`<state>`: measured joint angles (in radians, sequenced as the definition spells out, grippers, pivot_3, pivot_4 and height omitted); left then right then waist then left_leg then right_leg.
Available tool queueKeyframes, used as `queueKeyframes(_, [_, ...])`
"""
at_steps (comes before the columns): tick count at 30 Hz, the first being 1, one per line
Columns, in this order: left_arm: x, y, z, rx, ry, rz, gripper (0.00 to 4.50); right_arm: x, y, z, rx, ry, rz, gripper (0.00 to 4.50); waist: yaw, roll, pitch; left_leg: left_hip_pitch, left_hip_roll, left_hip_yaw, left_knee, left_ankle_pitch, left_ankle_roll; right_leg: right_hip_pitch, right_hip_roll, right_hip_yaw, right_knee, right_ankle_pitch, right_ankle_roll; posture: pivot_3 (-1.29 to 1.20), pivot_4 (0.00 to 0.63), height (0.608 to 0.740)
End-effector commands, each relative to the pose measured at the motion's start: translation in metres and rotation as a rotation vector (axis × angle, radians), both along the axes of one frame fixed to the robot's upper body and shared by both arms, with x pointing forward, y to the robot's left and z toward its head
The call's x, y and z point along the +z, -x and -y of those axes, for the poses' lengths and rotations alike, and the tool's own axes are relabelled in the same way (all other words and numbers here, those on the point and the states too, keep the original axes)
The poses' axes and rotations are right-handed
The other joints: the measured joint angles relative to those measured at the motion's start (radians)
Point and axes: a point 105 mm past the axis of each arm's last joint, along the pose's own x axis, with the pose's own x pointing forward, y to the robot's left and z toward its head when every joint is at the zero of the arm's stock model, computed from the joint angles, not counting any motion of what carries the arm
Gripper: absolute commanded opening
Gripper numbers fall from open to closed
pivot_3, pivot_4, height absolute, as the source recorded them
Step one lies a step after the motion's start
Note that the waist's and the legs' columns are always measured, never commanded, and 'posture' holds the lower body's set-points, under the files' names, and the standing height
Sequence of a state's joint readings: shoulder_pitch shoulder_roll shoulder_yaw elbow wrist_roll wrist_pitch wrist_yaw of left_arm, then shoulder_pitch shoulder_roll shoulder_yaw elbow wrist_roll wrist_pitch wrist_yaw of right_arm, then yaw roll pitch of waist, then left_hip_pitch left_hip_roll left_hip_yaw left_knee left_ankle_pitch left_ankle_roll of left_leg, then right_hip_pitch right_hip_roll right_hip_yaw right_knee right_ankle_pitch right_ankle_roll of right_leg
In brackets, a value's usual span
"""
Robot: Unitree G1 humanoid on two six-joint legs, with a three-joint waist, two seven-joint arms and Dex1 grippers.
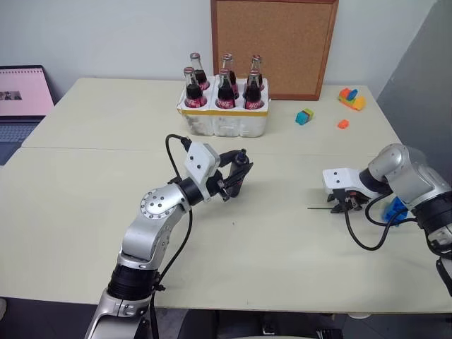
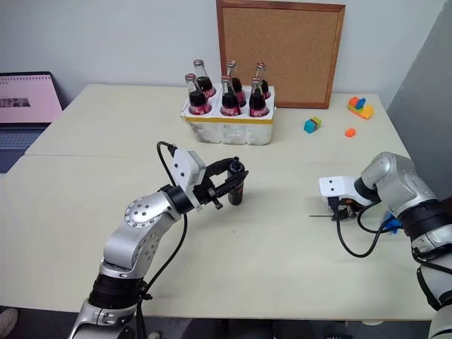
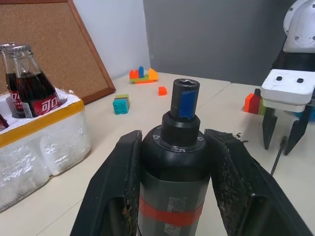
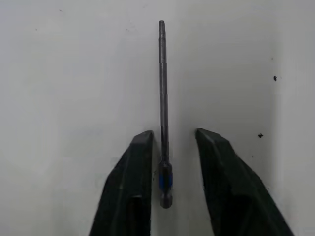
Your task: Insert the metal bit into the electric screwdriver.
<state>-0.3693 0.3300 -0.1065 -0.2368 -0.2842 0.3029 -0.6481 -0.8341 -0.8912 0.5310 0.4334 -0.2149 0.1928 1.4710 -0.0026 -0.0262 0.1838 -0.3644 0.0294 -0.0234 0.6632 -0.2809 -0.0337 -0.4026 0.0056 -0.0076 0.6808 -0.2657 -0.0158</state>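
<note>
An office or lab room: plain table (image 1: 106, 212), open laptop (image 1: 21, 99), cork board (image 1: 272, 46) (leaning against the wall).

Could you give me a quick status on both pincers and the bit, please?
Left pincer shut on the electric screwdriver. Right pincer straddling the metal bit on the table, fingers not yet clamped. Nothing in the way.

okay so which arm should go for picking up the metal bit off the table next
Right. Its end effector already straddles the metal bit lying on the table, while the left end effector is busy gripping the electric screwdriver.
</note>
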Motion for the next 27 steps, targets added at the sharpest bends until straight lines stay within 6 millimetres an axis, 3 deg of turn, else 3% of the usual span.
queueKeyframes(1, [-0.015, 0.002, 0.005, -0.035, -0.035, -0.052, 1.64, -0.003, 0.006, 0.002, -0.011, -0.001, -0.037, 0.61, 0.000, 0.000, 0.000, 0.000, 0.000, 0.000, 0.000, 0.000, 0.000, 0.000, 0.000, 0.000, 0.000, 0.000, 0.000, 0.00, 0.150, 0.740])
queueKeyframes(4, [-0.015, 0.001, 0.007, -0.035, -0.041, -0.045, 1.64, -0.001, 0.008, 0.002, -0.026, -0.013, -0.045, 0.03, 0.000, 0.000, 0.000, 0.000, 0.000, 0.000, 0.000, 0.000, 0.000, 0.000, 0.000, 0.000, 0.000, 0.000, 0.000, 0.00, 0.150, 0.740])
queueKeyframes(10, [-0.013, -0.001, 0.006, -0.018, -0.070, -0.018, 1.64, 0.012, 0.008, -0.006, -0.096, -0.150, -0.009, 0.00, 0.001, 0.000, 0.000, 0.000, 0.000, 0.000, 0.000, 0.000, 0.000, 0.000, 0.000, 0.000, 0.000, 0.000, 0.000, 0.00, 0.150, 0.740])
queueKeyframes(18, [0.009, -0.011, 0.009, 0.009, -0.041, 0.023, 1.64, 0.067, 0.016, -0.035, -0.247, -0.601, 0.167, 0.00, -0.001, 0.000, 0.000, -0.001, 0.000, -0.001, 0.000, 0.000, 0.000, 0.000, 0.000, 0.000, 0.000, 0.000, 0.000, 0.00, 0.150, 0.740])
queueKeyframes(27, [0.037, -0.007, 0.018, -0.126, 0.025, -0.001, 1.64, 0.128, 0.050, -0.079, -0.306, -1.108, 0.379, 0.00, 0.000, 0.000, 0.001, -0.004, 0.000, -0.002, -0.001, 0.000, 0.000, -0.003, 0.001, -0.001, 0.000, 0.000, 0.001, 0.00, 0.150, 0.740])
